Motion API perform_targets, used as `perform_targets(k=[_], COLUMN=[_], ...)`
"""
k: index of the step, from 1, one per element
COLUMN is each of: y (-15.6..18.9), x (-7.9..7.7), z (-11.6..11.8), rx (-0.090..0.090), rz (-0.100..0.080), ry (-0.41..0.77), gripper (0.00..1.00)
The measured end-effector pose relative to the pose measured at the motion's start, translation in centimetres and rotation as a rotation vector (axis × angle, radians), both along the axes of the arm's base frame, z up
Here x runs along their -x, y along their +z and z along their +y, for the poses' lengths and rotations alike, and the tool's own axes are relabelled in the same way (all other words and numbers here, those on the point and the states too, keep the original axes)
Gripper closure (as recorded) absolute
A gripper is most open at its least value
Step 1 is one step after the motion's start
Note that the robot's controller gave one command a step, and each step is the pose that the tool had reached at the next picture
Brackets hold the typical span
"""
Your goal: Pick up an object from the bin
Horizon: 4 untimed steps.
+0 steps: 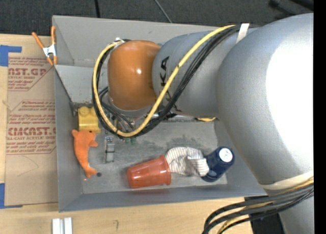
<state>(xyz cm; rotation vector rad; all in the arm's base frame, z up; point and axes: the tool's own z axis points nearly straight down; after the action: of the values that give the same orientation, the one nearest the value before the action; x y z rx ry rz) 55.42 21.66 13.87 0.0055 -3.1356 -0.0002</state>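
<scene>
The gripper point(109, 150) hangs low in the bin point(65, 177), poking out beneath the arm's orange cover point(131, 75). Most of it is hidden by that cover and its cables, so it cannot be told whether it is apart or together, and nothing can be seen caught in it.

Near it is an orange fish toy point(84, 151), lying on the side away from the arm, close but seemingly not touching. A yellow block point(87, 119) sits next to the fish's head, a little nearer to the gripper, against the bin's wall. On the gripper's other side, toward the view's lower edge, a red cup point(149, 173) lies on its side. A striped cloth point(186, 160) is bunched at the cup's mouth, and beyond that, well apart from the gripper, is a dark blue bottle point(219, 163).

As to progress, the pick appears not yet made: every object rests on the bin floor and none is lifted. The gripper is down among the objects, with the block and a small grey metal piece the likeliest candidates by nearness. Closing on one of them and raising it clear of the bin is all still to do.
</scene>
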Motion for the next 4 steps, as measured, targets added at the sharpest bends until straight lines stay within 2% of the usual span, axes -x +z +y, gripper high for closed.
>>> perform_targets(k=[1,2,3,4], y=[0.1,1.0,0.7,-1.4], x=[0.0,0.9,3.7,3.1], z=[0.0,-0.8,-3.2,-6.0], rx=[0.000,-0.001,-0.002,-0.002], rz=[0.000,-0.006,-0.008,-0.007], ry=[-0.001,0.043,0.286,0.384], gripper=[0.00,0.00,0.00,0.00])
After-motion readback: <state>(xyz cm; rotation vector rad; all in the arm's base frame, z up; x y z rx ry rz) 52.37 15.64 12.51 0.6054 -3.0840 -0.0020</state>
